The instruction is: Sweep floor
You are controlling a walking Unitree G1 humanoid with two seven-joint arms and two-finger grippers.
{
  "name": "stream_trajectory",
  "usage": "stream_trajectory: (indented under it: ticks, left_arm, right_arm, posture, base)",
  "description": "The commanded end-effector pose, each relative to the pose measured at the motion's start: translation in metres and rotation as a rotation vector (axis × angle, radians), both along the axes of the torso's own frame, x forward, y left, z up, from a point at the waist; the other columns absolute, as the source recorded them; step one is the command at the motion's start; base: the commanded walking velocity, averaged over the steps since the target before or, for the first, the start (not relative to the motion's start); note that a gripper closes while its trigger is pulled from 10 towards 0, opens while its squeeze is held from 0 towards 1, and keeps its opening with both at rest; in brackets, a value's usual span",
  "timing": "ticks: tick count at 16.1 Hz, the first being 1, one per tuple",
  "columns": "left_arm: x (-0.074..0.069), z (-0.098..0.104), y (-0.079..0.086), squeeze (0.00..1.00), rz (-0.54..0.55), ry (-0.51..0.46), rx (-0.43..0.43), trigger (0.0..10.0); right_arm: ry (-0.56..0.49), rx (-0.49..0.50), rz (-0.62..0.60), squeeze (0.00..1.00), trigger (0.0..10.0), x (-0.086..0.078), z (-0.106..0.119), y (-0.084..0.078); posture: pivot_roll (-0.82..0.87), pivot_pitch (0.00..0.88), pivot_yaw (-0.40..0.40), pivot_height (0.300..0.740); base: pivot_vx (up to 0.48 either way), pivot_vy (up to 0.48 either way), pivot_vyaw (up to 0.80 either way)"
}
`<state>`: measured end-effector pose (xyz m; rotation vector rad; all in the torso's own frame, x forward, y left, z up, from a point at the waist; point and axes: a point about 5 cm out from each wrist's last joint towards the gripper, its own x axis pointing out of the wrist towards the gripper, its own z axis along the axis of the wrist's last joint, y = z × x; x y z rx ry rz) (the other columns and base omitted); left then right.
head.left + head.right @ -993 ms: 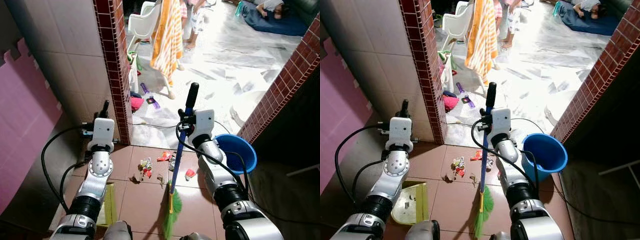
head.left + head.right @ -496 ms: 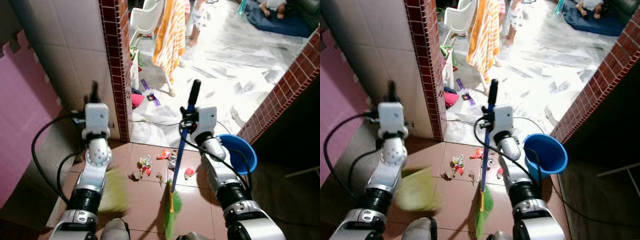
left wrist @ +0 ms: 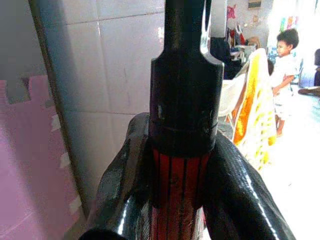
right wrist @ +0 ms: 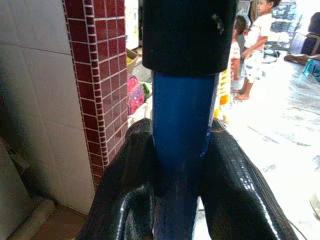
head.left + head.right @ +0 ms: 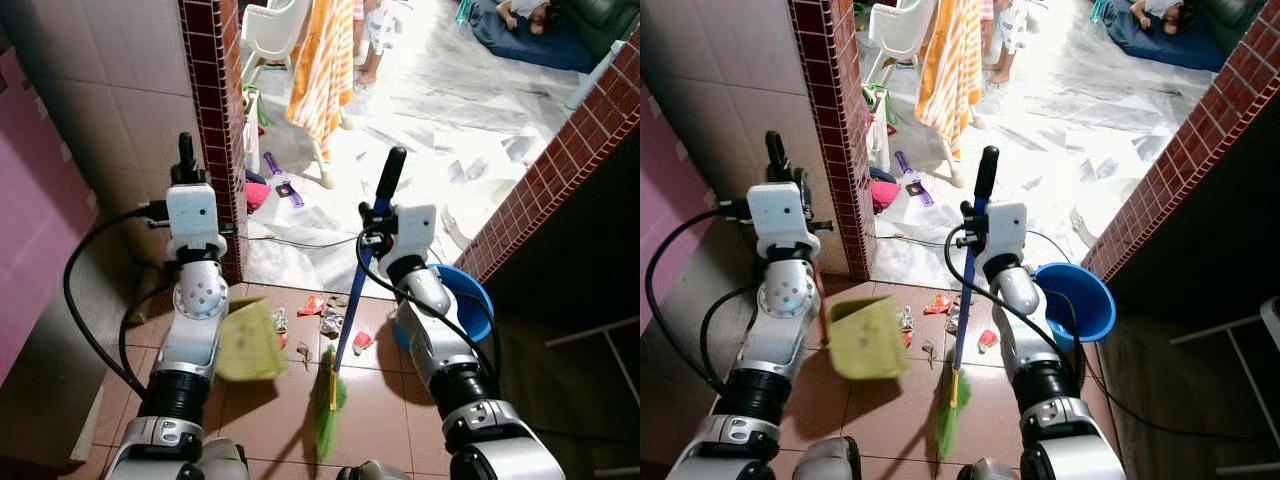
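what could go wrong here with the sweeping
The dustpan is lifted and blurred above the floor, so the broom in the right gripper might push the litter under it. The blue bucket sits close beside the right arm and could get knocked. A cable lies just past the litter and could snag.

Red brick pillar (image 5: 222, 110) flanked by white tiled wall (image 5: 110, 90). Blue basin (image 5: 1077, 300) set on floor by right brick wall (image 5: 560, 170). Orange striped towel (image 5: 322, 60) draped over white chair (image 5: 270, 30). Child (image 4: 257, 45) seen standing beyond.
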<state>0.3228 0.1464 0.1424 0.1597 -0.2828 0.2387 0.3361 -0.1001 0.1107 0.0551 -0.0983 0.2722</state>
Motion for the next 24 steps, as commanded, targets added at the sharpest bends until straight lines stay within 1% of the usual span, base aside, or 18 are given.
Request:
stream_trajectory:
  ticks: [1, 3, 5, 6, 8, 9, 11, 13, 17, 19, 24]
  left_arm:
    - [-0.001, 0.016, -0.006, 0.0, -0.024, -0.068, -0.003, 10.0]
    - [0.0, 0.016, -0.007, 0.0, -0.032, -0.065, -0.004, 10.0]
    - [0.0, 0.012, -0.006, 0.0, -0.041, -0.045, 0.001, 10.0]
    - [0.0, 0.002, -0.004, 0.0, -0.046, -0.006, 0.01, 10.0]
    - [-0.002, -0.012, 0.003, 0.0, -0.039, 0.036, 0.035, 10.0]
    - [-0.002, -0.014, 0.007, 0.0, -0.032, 0.044, 0.037, 10.0]
    - [-0.001, -0.011, 0.017, 0.0, -0.011, 0.037, 0.049, 10.0]
    - [0.001, -0.008, 0.02, 0.0, -0.006, 0.036, 0.055, 10.0]
    - [0.002, -0.009, 0.02, 0.0, -0.014, 0.035, 0.066, 10.0]
    - [0.001, -0.009, 0.02, 0.0, -0.015, 0.032, 0.068, 10.0]
    - [0.002, -0.01, 0.021, 0.0, -0.019, 0.04, 0.058, 10.0]
  right_arm:
    - [-0.059, -0.004, 0.015, 0.0, 10.0, 0.006, 0.017, 0.003]
    - [-0.064, -0.009, 0.014, 0.0, 10.0, 0.006, 0.018, 0.004]
    - [-0.067, -0.009, 0.014, 0.0, 10.0, 0.006, 0.019, 0.004]
    - [-0.066, -0.007, 0.014, 0.0, 10.0, 0.006, 0.019, 0.005]
    - [-0.059, 0.002, 0.009, 0.0, 10.0, 0.006, 0.017, 0.005]
    - [-0.061, 0.002, 0.008, 0.0, 10.0, 0.006, 0.018, 0.004]
    - [-0.061, -0.004, -0.001, 0.0, 10.0, 0.007, 0.018, 0.0]
    - [-0.05, -0.012, -0.015, 0.0, 10.0, 0.006, 0.016, -0.005]
    - [-0.045, -0.016, -0.014, 0.0, 10.0, 0.005, 0.014, -0.004]
    - [-0.04, -0.019, -0.013, 0.0, 10.0, 0.004, 0.012, -0.004]
    - [-0.034, -0.022, -0.016, 0.0, 10.0, 0.004, 0.011, -0.004]
  posture:
    - [0.02, 0.0, -0.124, 0.74]
    - [0.01, 0.0, -0.122, 0.74]
    - [0.01, 0.0, -0.119, 0.74]
    - [0.0, 0.0, -0.114, 0.74]
    - [0.0, 0.0, -0.112, 0.74]
    - [-0.01, 0.0, -0.111, 0.74]
    - [-0.01, 0.0, -0.111, 0.74]
    - [-0.01, 0.0, -0.111, 0.74]
    - [-0.01, 0.0, -0.111, 0.74]
    - [-0.01, 0.0, -0.111, 0.74]
    - [-0.01, 0.0, -0.111, 0.74]
  base:
    - [0.266, 0.0, 0.0]
    - [0.326, 0.0, 0.0]
    - [0.336, 0.0, 0.0]
    - [0.334, 0.0, 0.52]
    - [0.322, 0.0, 0.0]
    - [0.345, 0.0, 0.0]
    - [0.364, 0.0, 0.0]
    - [0.351, 0.0, 0.0]
    - [0.0, 0.0, 0.0]
    - [0.263, 0.0, 0.0]
    - [0.379, 0.294, 0.0]
